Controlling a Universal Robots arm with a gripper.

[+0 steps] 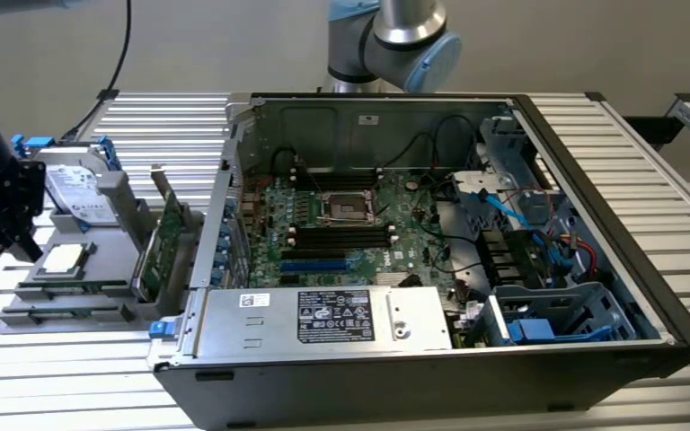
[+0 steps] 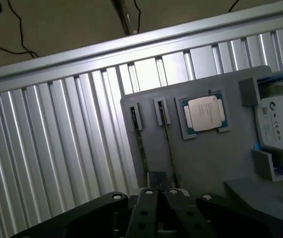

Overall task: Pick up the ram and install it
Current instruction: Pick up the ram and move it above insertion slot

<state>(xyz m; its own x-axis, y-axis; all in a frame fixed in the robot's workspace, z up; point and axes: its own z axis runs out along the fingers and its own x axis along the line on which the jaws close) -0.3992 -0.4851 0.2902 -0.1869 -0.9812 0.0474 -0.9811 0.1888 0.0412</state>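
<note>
Gripper [image 2: 159, 194] jaws closed, holding nothing. Ram [image 2: 170, 148] stands edge-up just ahead of jaws, second stick [image 2: 141, 148] beside. Advice: centre on one stick only, approach straight.

Exterior view, high, at middle distance, looks obliquely down into open computer case [image 1: 321, 126], grey parts tray [image 1: 93, 319] at its nine o'clock, wrist view looks down close above that tray [image 2: 206, 163], shared by both

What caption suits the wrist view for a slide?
Shut gripper by a gray tray with two ram sticks, a CPU and a hard drive.
</note>
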